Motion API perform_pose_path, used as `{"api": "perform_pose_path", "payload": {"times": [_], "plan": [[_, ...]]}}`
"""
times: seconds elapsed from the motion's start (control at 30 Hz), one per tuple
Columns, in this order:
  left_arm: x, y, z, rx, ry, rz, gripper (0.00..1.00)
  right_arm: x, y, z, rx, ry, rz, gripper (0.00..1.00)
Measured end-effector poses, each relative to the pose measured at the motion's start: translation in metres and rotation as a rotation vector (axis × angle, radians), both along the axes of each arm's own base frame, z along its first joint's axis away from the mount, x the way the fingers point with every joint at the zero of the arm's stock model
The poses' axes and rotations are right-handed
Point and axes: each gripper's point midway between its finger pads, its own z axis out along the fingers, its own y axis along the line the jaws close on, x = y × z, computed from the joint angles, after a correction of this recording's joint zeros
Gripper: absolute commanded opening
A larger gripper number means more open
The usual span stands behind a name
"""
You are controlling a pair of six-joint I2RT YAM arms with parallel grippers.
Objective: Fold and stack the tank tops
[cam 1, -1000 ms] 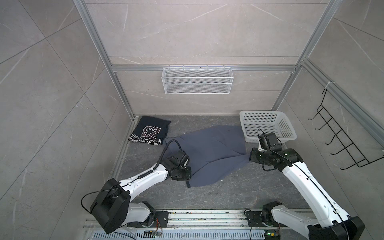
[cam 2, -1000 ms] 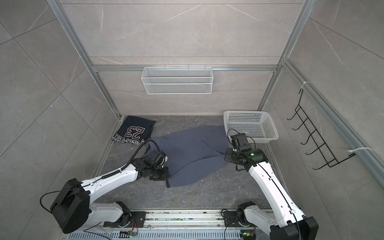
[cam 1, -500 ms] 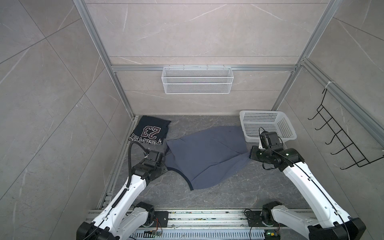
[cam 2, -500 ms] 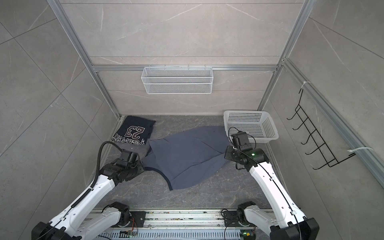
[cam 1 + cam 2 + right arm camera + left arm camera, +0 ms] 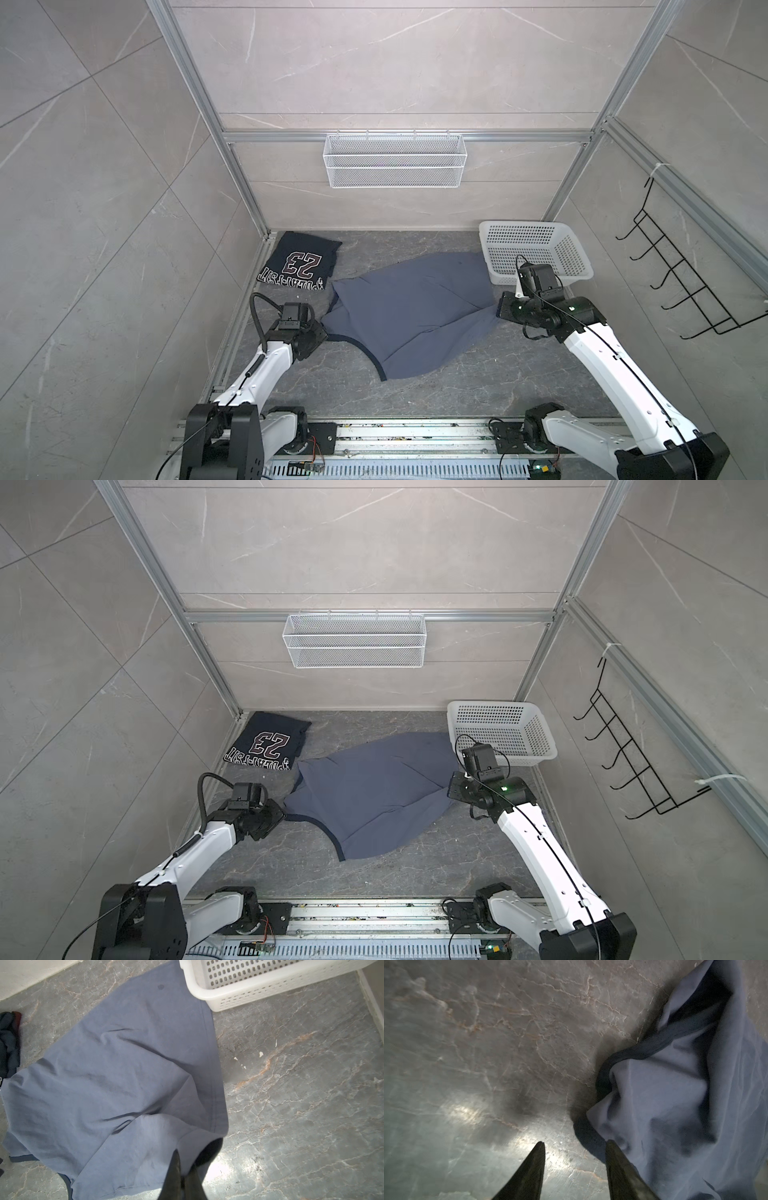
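at the back left corner of the surface [image 5: 419,401] lies the 23 top [image 5: 300,264]. right fingers [image 5: 178,1167] pinch the blue top [image 5: 409,318]; left fingers [image 5: 612,1154] are spread beside it.

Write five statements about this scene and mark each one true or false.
1. The navy tank top lies folded near the far left corner. True.
2. The slate-blue tank top is stacked on it. False: it lies spread out on the floor beside it.
3. The white basket holds a shirt. False: it is empty.
4. The left claw is open, with nothing between its jaws. True.
5. The right claw hangs open over the basket. False: it is shut on the slate-blue tank top's edge.
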Motion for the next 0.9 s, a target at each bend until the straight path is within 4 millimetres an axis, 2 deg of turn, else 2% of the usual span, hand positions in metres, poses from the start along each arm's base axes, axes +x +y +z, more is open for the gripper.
{"api": "perform_pose_path", "payload": {"times": [0.17, 0.4, 0.57, 0.63, 0.73, 0.83, 0.9], "plan": [[0.004, -0.007, -0.01, -0.032, 0.022, -0.02, 0.39, 0.0, 0.001, -0.003, 0.004, 0.008, 0.004, 0.0], [0.005, -0.009, -0.019, -0.035, 0.058, -0.034, 0.2, 0.0, 0.001, -0.004, 0.004, 0.011, 0.004, 0.0], [0.007, -0.008, -0.016, -0.021, 0.064, -0.043, 0.01, 0.0, 0.001, -0.004, 0.002, 0.011, 0.003, 0.0], [0.008, -0.006, -0.008, -0.007, 0.064, -0.048, 0.0, 0.0, 0.001, -0.003, 0.0, 0.01, 0.002, 0.0], [0.018, 0.001, 0.03, 0.037, 0.025, -0.046, 0.0, 0.002, -0.002, 0.004, -0.003, -0.001, -0.008, 0.0], [0.035, 0.012, 0.115, 0.118, -0.141, -0.024, 0.0, 0.006, -0.005, 0.022, -0.006, -0.039, -0.019, 0.0], [0.036, 0.019, 0.181, 0.174, -0.295, 0.004, 0.0, 0.01, -0.006, 0.037, -0.006, -0.074, -0.022, 0.0]]}}
